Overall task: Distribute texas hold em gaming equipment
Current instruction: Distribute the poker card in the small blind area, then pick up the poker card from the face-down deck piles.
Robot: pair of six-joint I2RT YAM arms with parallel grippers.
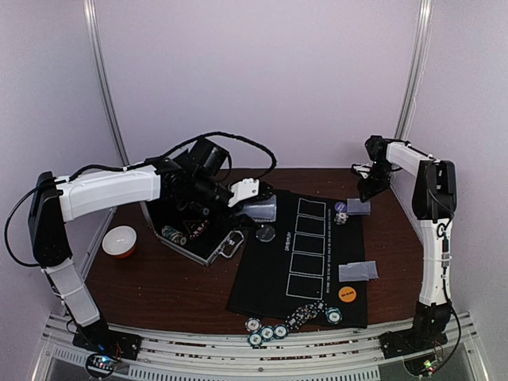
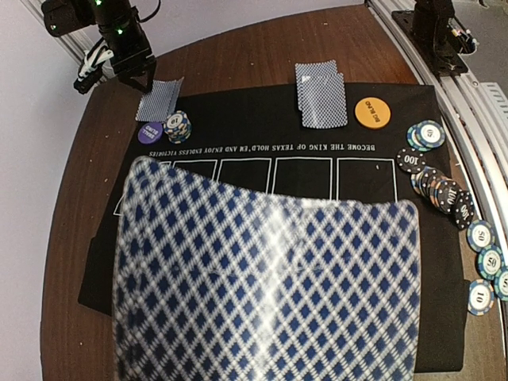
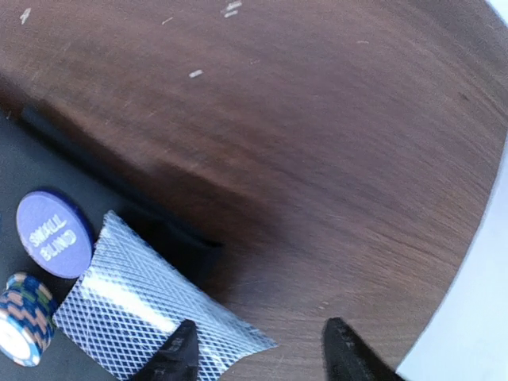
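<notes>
My left gripper (image 1: 259,208) is shut on a blue-diamond-backed playing card (image 2: 270,286); the card fills the lower left wrist view and hides the fingers. My right gripper (image 3: 262,353) stands open at the mat's far right corner. Its left fingertip (image 3: 181,353) is over the corner of the dealt cards (image 3: 143,317), which lie on the mat edge. Beside them are a purple small-blind disc (image 3: 49,234) and a small chip stack (image 3: 22,317). Two more cards (image 1: 357,271) and an orange disc (image 1: 347,293) lie nearer. Several chips (image 1: 294,317) lie scattered along the near edge.
A black felt mat (image 1: 270,278) with five card outlines covers the table's middle, and a black disc (image 1: 266,233) lies on its left edge. A silver case (image 1: 194,234) stands open on the left under my left arm. A red-and-white bowl (image 1: 119,240) sits at the far left.
</notes>
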